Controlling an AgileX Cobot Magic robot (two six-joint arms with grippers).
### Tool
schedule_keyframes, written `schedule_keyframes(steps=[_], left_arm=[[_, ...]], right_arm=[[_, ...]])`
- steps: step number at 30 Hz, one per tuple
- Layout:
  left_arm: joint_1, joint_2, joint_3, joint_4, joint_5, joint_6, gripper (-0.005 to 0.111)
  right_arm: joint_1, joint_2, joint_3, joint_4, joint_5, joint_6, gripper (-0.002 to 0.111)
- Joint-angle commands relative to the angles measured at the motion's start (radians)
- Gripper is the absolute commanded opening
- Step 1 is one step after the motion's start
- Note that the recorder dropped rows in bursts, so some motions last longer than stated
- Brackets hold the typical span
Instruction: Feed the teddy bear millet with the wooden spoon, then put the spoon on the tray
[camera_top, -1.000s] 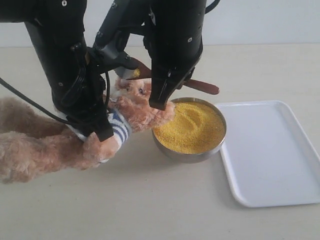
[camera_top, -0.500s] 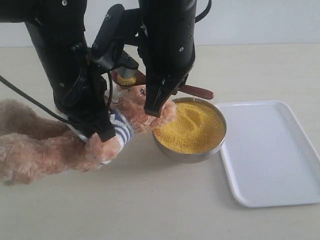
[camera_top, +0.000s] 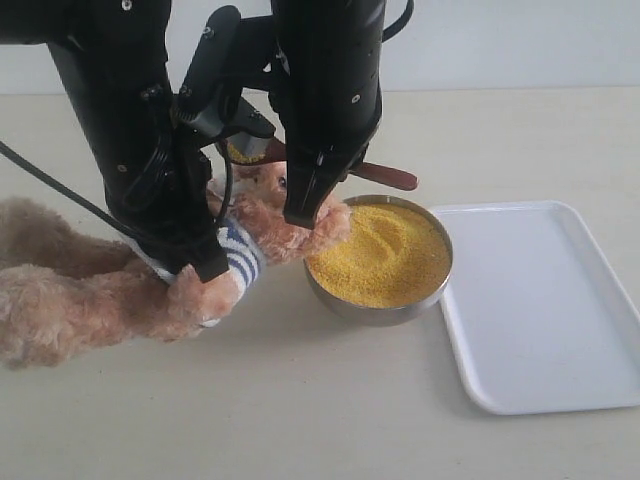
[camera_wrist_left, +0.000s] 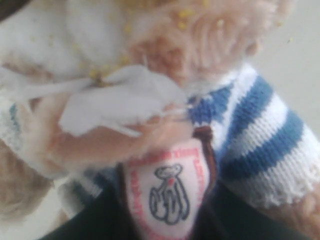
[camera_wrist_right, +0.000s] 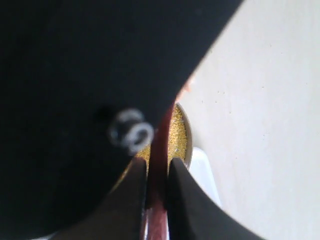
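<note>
The teddy bear (camera_top: 90, 290) lies on the left of the table, its head (camera_top: 275, 215) raised beside the metal bowl of millet (camera_top: 385, 255). My left gripper (camera_top: 200, 262) is shut on its striped shirt. The chest badge (camera_wrist_left: 170, 192) sits between that gripper's (camera_wrist_left: 166, 217) dark jaws, and yellow grains cling to the fur (camera_wrist_left: 185, 12). My right gripper (camera_top: 305, 205) is shut on the wooden spoon (camera_top: 385, 178). Its millet-filled bowl (camera_top: 243, 152) hovers just above the bear's face. The reddish handle (camera_wrist_right: 159, 150) runs between the right gripper's (camera_wrist_right: 157, 185) fingers. The white tray (camera_top: 540, 300) lies to the right.
The metal bowl's rim (camera_top: 375, 312) almost touches the tray's left edge. Both black arms crowd the space above the bear's head. Bare beige tabletop (camera_top: 300, 400) stretches in front.
My right gripper has carried the spoon a little to the left, bringing its loaded bowl over the bear's face. The left gripper and the bear have stayed put.
</note>
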Motion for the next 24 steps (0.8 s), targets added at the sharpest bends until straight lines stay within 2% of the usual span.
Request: schedule_keyframes(steps=[1,24], left_arm=[[-0.001,-0.008,0.003,-0.012,-0.009,0.007,0.004],[-0.001,-0.008,0.003,-0.012,-0.009,0.011,0.004]], right_arm=[[0.013,-0.002,-0.002,-0.02,-0.009,0.006,0.0],[0.029,-0.002,-0.002,-0.039,-0.023,0.017,0.0]])
